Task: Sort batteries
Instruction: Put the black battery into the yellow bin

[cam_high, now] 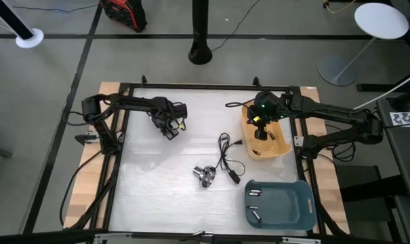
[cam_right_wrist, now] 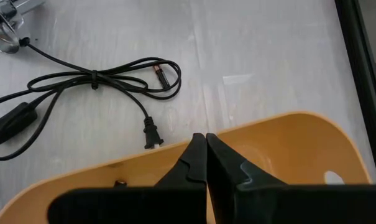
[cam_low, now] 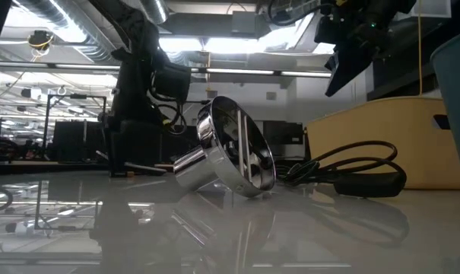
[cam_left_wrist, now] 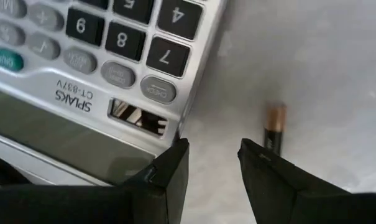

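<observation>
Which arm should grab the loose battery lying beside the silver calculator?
Left. The left gripper hangs open over the silver calculator's edge, the black, copper-tipped battery right beside its fingertips. The right gripper is shut, across the table over the yellow plastic bin.

The high camera looks down at a slant on the whole table [cam_high: 164, 169]. The low one sits at table height, very near the shiny metal piece [cam_low: 230, 156], facing the room. 2 wrist cameras look closely down. High and low share the cable [cam_high: 226, 157].
</observation>
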Motion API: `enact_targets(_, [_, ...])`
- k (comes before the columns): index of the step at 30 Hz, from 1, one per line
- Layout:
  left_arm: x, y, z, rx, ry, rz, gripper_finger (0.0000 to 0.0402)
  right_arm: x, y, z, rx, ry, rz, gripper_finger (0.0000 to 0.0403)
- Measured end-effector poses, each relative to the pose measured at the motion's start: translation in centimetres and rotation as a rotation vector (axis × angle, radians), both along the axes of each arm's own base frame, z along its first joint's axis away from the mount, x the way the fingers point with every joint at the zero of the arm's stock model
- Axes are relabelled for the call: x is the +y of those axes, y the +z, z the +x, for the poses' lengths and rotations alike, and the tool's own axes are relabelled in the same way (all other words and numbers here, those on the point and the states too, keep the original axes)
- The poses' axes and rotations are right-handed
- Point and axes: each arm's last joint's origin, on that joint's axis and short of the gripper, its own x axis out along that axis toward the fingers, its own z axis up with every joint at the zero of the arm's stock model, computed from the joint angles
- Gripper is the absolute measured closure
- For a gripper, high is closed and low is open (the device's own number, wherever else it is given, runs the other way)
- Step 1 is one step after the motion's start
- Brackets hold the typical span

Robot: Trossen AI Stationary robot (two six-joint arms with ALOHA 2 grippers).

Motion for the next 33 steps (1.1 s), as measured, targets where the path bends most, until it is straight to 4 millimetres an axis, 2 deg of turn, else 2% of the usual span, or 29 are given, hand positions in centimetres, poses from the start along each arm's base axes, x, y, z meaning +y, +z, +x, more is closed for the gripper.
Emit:
enact_targets(4, [0.5,0.0,-0.2,-0.023,0.013,-0.058,0.0267,0.0,0.0,0.0,0.003,0.0,0.001,0.0402])
enact_targets(15, [0.0,-0.1,0.0,-0.062,-0.031,-0.166,0.0267,0.0,0.0,0.0,0.002,0.0,0.0,0.0402])
enact_targets(23, [0.4,-0.1,0.9,-0.155,-0.046,-0.13,0.0267,0.0,0.0,0.0,0.002,0.0,0.001,0.0402])
enact_targets(33, [0.4,-0.1,0.9,-0.15,-0.037,-0.13,0.0267,0.0,0.0,0.0,0.002,0.0,0.001,0.0402])
